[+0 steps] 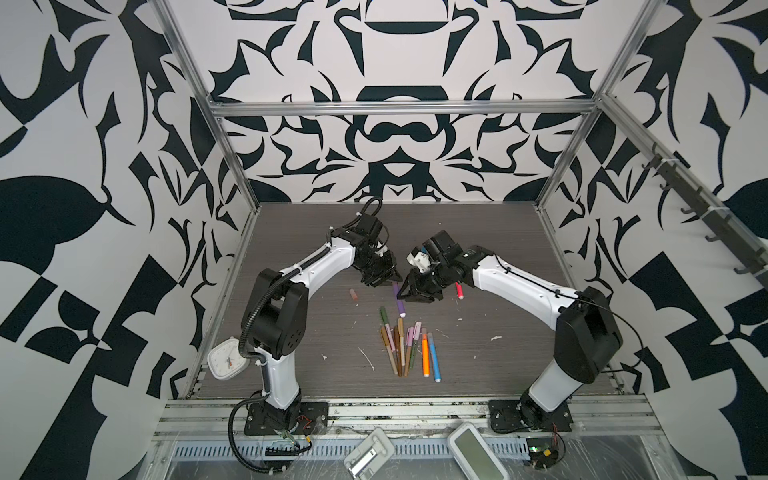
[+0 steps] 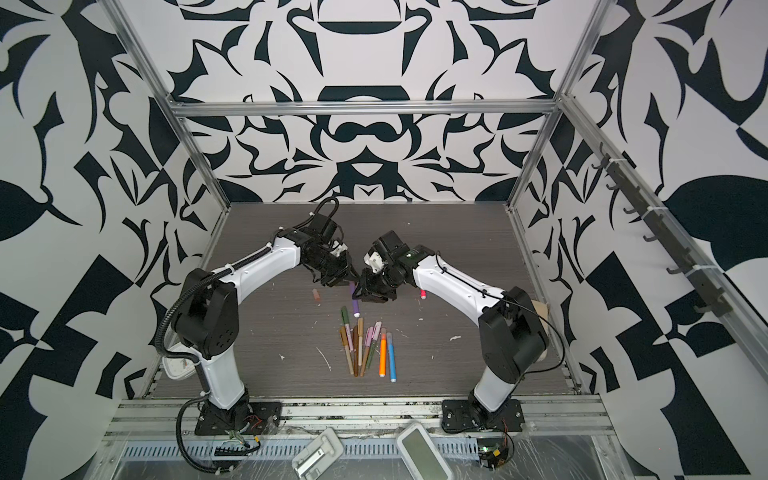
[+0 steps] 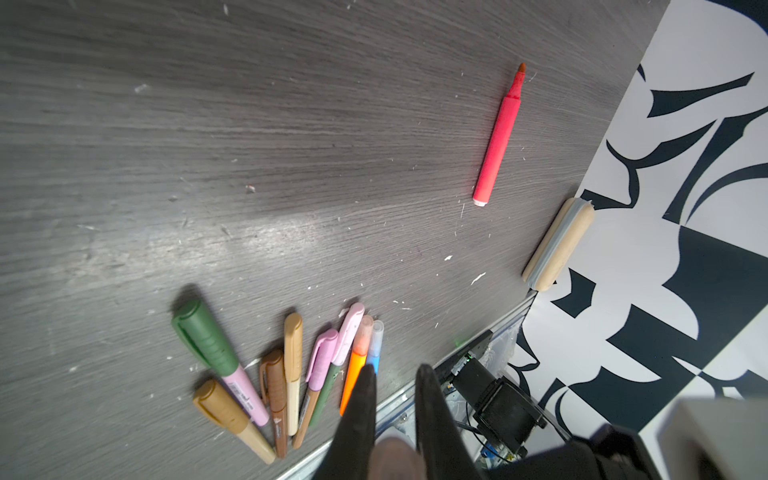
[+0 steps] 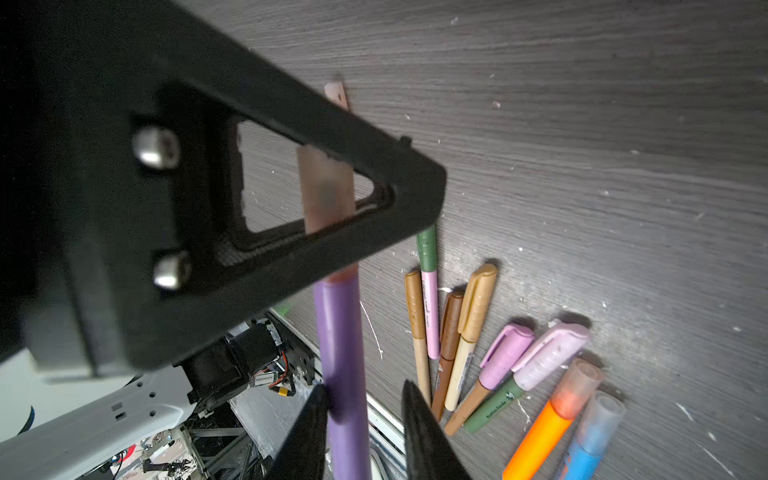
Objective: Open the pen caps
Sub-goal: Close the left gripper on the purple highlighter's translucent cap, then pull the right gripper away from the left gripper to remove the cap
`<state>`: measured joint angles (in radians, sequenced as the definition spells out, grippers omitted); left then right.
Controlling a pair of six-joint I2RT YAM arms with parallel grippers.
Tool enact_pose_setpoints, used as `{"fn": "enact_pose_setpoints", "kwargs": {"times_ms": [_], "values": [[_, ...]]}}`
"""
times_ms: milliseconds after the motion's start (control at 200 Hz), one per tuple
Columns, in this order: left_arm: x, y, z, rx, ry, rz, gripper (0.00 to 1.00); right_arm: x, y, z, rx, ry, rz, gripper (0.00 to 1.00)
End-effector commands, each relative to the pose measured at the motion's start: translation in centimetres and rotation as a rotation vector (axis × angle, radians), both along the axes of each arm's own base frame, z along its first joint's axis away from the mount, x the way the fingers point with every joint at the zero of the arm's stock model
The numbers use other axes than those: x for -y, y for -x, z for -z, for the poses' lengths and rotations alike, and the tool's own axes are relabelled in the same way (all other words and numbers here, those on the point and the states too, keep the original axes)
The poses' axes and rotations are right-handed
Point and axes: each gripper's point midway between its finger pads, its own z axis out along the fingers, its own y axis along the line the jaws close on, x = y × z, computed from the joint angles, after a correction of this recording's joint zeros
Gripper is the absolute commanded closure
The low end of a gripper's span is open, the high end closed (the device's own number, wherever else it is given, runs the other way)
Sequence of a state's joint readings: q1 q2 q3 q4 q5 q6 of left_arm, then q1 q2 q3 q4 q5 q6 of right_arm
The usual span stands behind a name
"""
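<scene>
My left gripper (image 1: 395, 277) (image 3: 395, 370) is shut on a translucent peach pen cap (image 4: 326, 191). A purple pen (image 1: 400, 305) (image 4: 340, 353) hangs from the cap toward the table; I cannot tell whether it is still seated in it. My right gripper (image 1: 401, 296) (image 4: 365, 386) is open around the purple barrel, with one finger touching it and the other apart. Capped pens (image 1: 405, 345) lie fanned in a pile below both grippers, an orange pen (image 3: 353, 374) and a blue pen (image 4: 582, 449) among them. An uncapped pink-red pen (image 3: 496, 145) lies alone. A loose peach cap (image 1: 353, 293) lies left of the grippers.
A white clock (image 1: 224, 356) leans by the left arm's base. A tan padded roll (image 3: 557, 245) lies at the table's right edge. Two white devices (image 1: 478, 455) (image 1: 370, 455) sit on the front rail. Metal frame posts and patterned walls enclose the table (image 1: 299, 365).
</scene>
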<state>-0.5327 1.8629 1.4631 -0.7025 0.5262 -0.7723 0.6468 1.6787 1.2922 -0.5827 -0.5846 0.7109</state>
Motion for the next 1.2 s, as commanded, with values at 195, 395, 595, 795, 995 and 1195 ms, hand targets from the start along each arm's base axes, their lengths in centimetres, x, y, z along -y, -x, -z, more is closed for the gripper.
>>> {"fn": "enact_pose_setpoints", "kwargs": {"times_ms": [195,395,595,795,995,1195], "values": [[0.1,0.4,-1.5,0.004,0.013,0.006,1.00,-0.5,-0.2,-0.3,-0.004,-0.010,-0.011,0.68],[0.4,0.3,-1.3,-0.007,0.021,0.010,1.00,-0.6,0.7,0.0,-0.015,-0.016,-0.015,0.70],[1.0,-0.4,-1.6,-0.021,0.058,-0.006,1.00,-0.6,1.2,-0.2,-0.007,-0.019,-0.022,0.94],[-1.1,-4.6,-1.9,0.004,0.056,-0.077,1.00,0.7,3.1,0.1,-0.009,0.005,-0.021,1.00],[-6.4,-10.4,-3.3,0.075,-0.032,-0.184,1.00,0.5,9.1,1.4,0.012,0.099,-0.140,1.00],[-9.6,-10.8,-2.5,0.072,-0.125,-0.213,1.00,1.2,9.9,1.0,0.058,0.062,-0.061,1.00]]}}
